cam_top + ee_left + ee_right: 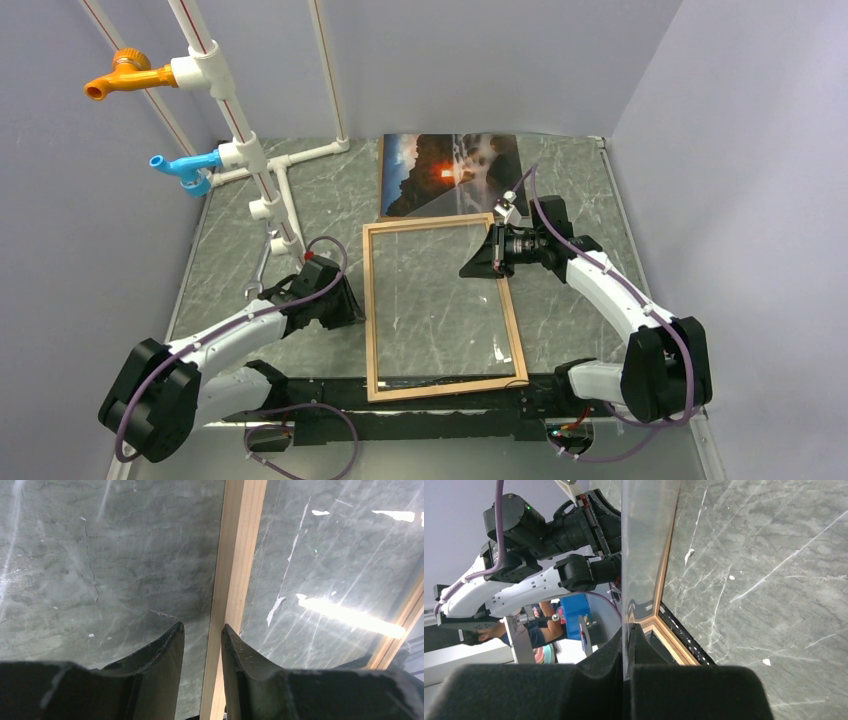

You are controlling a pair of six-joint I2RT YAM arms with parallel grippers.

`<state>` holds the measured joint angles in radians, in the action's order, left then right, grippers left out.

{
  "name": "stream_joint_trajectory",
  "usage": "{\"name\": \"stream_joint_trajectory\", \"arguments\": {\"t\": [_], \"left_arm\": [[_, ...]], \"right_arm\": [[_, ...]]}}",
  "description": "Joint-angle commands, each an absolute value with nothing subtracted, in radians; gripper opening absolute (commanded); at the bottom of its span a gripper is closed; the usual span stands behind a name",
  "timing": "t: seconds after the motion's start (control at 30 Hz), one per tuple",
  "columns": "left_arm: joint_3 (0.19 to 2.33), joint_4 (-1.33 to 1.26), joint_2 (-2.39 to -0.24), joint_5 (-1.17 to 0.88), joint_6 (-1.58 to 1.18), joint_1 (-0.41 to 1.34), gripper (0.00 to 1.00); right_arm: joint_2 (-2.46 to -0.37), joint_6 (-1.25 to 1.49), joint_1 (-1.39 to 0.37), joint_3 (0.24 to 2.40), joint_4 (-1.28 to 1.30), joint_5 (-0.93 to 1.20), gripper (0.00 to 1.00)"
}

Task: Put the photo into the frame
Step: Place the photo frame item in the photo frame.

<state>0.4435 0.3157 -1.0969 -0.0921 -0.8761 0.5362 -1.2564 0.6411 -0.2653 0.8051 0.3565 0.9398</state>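
The photo point(445, 165), a dark seascape with an orange glow, lies flat at the back of the table. The light-wood frame point(371, 300) lies flat in the middle. My right gripper point(476, 262) is shut on the right edge of a clear pane point(440, 290), which tilts up over the frame. In the right wrist view the thin pane point(646, 530) runs between the closed right gripper point(626, 645), with the frame's corner point(672, 645) behind. My left gripper point(202, 630) is open at the outer edge of the frame's left strip point(235, 555), with a gap at the left finger.
White pipes with an orange tap point(125, 75) and a blue tap point(185, 168) stand at the back left. A metal wrench point(262, 265) lies beside them, near the left arm. Grey walls close in the table on three sides.
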Motion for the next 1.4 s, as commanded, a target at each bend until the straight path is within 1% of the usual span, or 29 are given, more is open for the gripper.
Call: {"name": "stream_joint_trajectory", "arguments": {"t": [0.0,0.8,1.07,1.37], "left_arm": [[0.456,0.348,-1.117,-0.067,-0.844,0.533,0.37],[0.471,0.354,-1.142,-0.066,-0.828,0.534,0.35],[0.473,0.350,-1.149,-0.070,-0.826,0.533,0.35],[0.472,0.353,-1.157,-0.073,-0.821,0.533,0.34]], "right_arm": [[-1.227,0.671,-0.272,0.854,0.342,0.942,0.00],[-1.332,0.609,-0.273,0.829,0.308,0.951,0.00],[-1.367,0.538,-0.273,0.836,0.382,0.884,0.00],[-1.406,0.522,-0.275,0.790,0.336,0.886,0.00]]}}
